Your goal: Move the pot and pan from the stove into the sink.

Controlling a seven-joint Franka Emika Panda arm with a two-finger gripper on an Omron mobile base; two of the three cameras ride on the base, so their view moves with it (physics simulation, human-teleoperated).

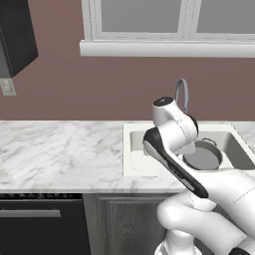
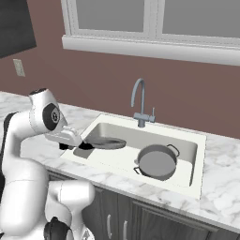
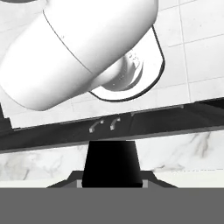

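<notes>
The grey two-handled pot (image 2: 157, 162) sits in the right half of the pale sink (image 2: 154, 186), and it also shows behind my arm (image 1: 203, 157). The silver pan (image 2: 106, 142) hangs tilted, low over the sink's left half. My gripper (image 2: 83, 146) is at the sink's left rim, shut on the pan's dark handle (image 3: 111, 164), which rises wide and black from the bottom of the hand view. In the left base view my arm hides the pan. The stove is out of view.
A curved chrome faucet (image 2: 139, 101) stands behind the sink against the brown wall. White marble counter (image 1: 60, 149) stretches to the left, with a dark appliance front (image 1: 40, 224) below it. A window sill (image 1: 164, 48) runs above.
</notes>
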